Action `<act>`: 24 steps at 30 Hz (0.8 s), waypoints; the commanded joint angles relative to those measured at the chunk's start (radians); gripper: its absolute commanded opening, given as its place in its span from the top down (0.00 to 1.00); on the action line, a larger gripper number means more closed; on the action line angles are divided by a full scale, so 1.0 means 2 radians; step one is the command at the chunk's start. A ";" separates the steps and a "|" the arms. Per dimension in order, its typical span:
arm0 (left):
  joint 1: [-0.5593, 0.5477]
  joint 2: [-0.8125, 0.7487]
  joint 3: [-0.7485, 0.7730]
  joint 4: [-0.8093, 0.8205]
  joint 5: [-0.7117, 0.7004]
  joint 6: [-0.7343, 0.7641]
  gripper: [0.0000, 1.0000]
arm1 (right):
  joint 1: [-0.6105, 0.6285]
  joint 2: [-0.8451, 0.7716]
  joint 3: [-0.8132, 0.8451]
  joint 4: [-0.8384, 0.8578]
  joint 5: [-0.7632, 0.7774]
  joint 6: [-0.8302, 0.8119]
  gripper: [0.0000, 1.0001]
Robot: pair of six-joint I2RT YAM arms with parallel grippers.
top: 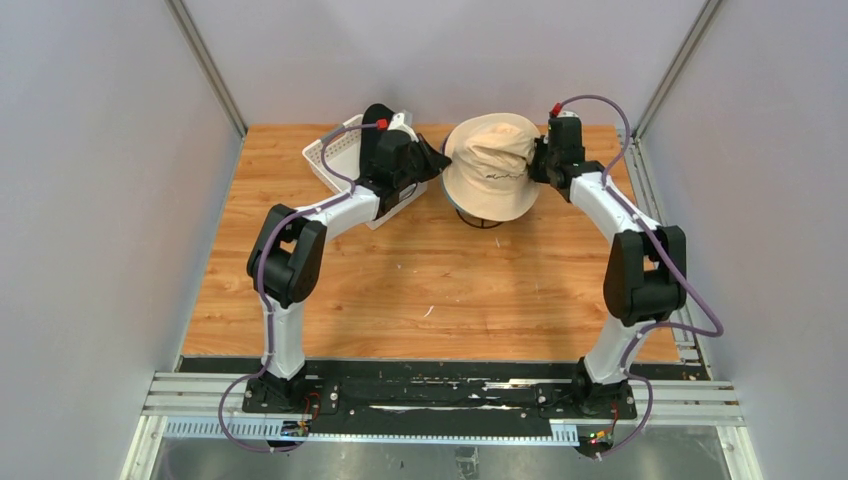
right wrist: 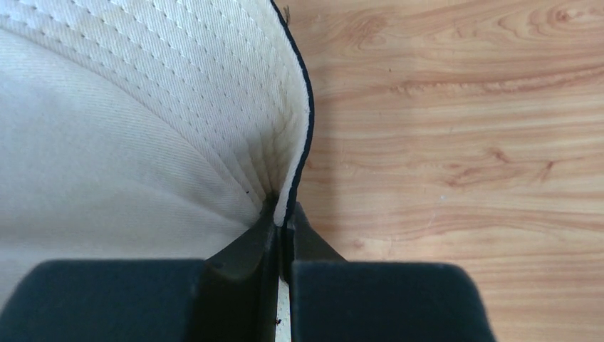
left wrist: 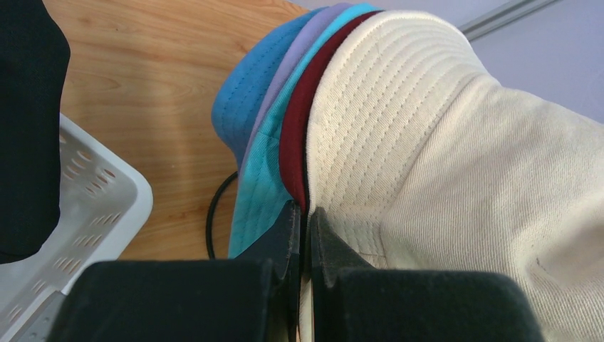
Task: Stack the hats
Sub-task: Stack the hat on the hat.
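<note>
From their bases at the near edge, both arms reached across the wooden table to its far side and met the stack of hats from either flank. The left gripper was all but closed, its jaws pinching the stitched brim of the beige hat; whether the dark red brim was caught as well could not be told. The right gripper was likewise nearly closed, nipping the dark-edged brim of the same hat on the opposite side. The beige hat sat uppermost. Beneath it, brims fanned out in order: the dark red hat, the teal hat, the lavender hat and the blue hat lowest. A thin black wire stand showed under the stack. Left of the stack stood the white basket, with black fabric over it, seemingly the black hat.
</note>
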 commanded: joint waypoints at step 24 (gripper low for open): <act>0.012 0.055 -0.048 -0.154 -0.051 0.026 1.00 | 0.024 0.194 0.109 -0.167 0.048 -0.014 0.99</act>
